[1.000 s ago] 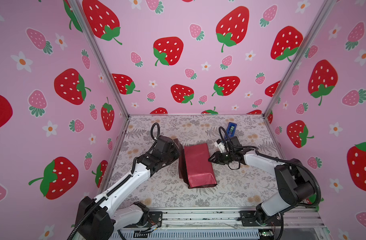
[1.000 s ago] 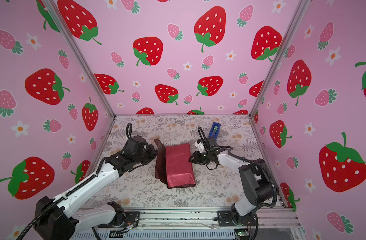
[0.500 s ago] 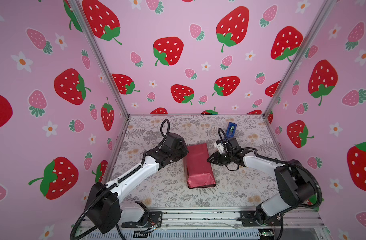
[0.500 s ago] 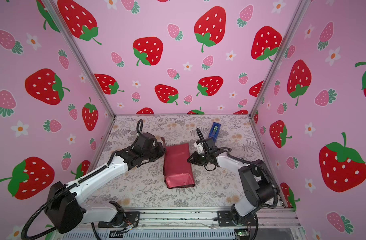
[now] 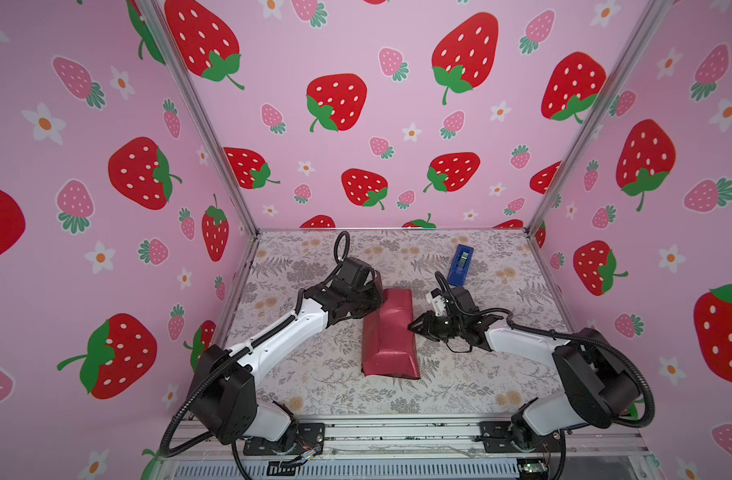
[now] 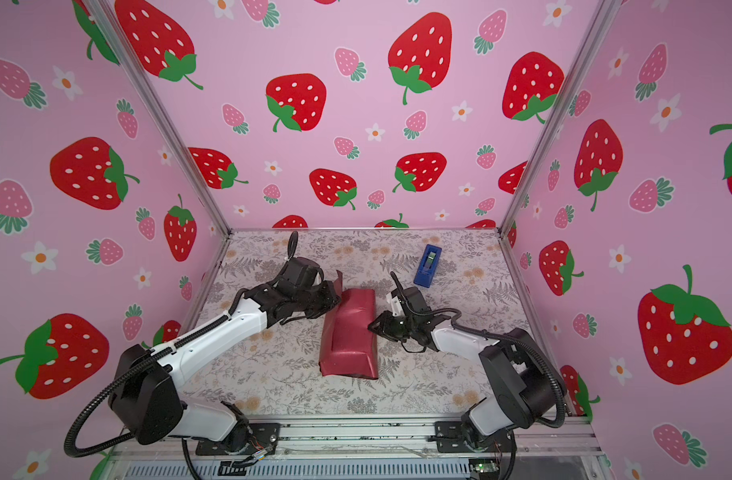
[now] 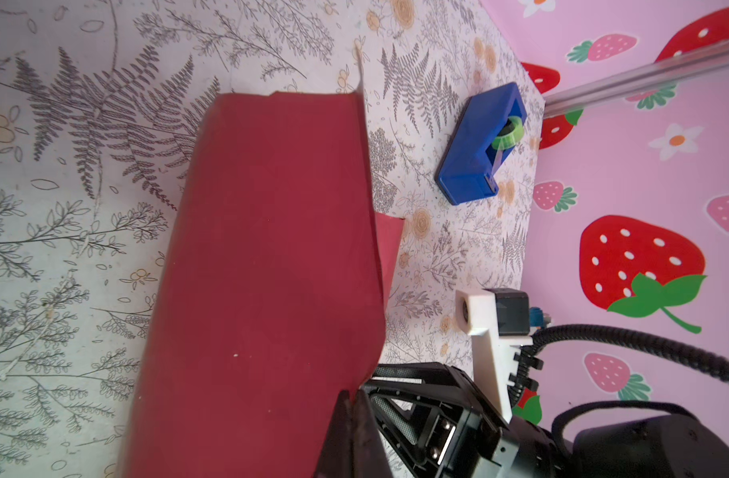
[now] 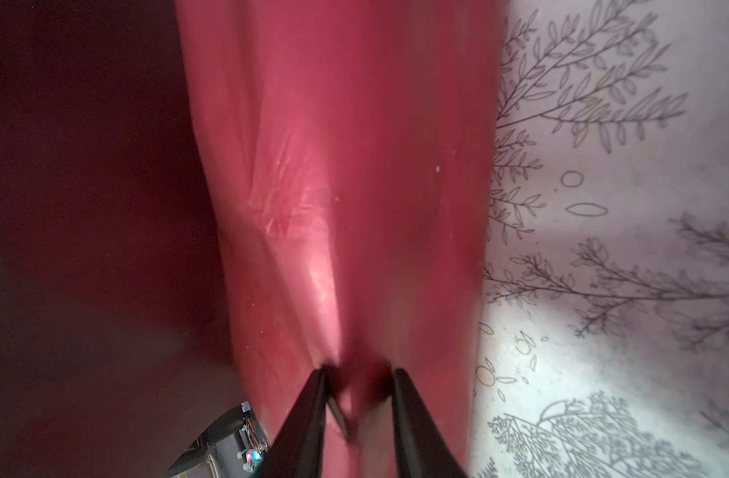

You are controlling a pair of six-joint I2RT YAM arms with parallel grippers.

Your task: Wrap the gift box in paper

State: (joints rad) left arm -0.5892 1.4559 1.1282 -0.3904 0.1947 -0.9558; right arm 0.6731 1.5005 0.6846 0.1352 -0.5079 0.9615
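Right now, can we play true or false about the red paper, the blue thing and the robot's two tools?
1. The paper lies spread flat. False: it is folded up into a long raised bundle.
2. The blue dispenser sits farther back than the right tool and does not touch the paper. True.
3. The left tool is wide open. False: it is shut, pinching an edge of the paper.
4. The right tool's tips touch the paper. True.
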